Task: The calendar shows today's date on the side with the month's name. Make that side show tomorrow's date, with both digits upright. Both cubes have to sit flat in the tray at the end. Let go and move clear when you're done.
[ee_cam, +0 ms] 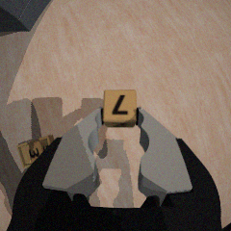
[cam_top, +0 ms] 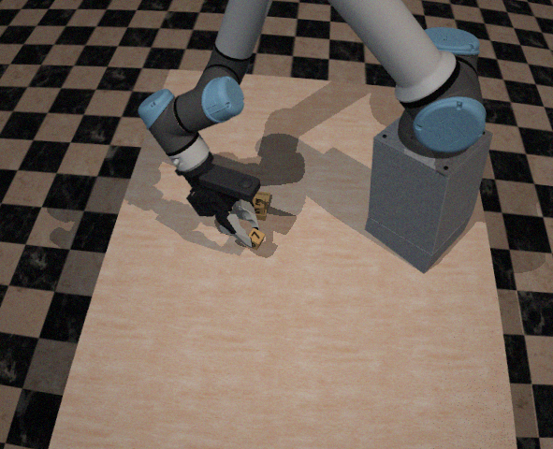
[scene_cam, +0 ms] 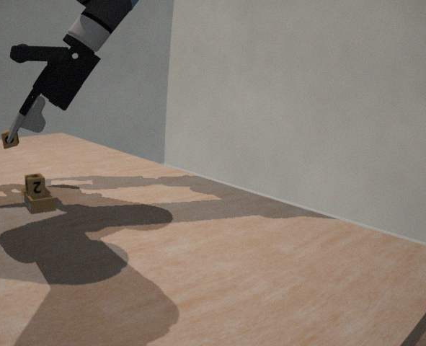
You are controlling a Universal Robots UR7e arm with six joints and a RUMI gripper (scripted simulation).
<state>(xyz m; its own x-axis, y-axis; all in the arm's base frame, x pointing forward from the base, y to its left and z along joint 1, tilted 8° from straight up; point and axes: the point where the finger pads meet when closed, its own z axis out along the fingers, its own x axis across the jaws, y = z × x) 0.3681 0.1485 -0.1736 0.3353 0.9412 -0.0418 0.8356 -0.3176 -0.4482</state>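
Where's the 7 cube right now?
The 7 cube is pinched in the hand, raised above the table, beside the tray holding the other cube.

- Your tan cube (ee_cam: 119,108), showing a 7, hung tilted in the air.
- Your other cube (scene_cam: 34,184) sat in the tray (scene_cam: 41,204), showing a 2.

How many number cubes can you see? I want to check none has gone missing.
2. One cube is held in the gripper above the table, a 7 facing the wrist camera. The other cube sits in the tray, showing a 2.
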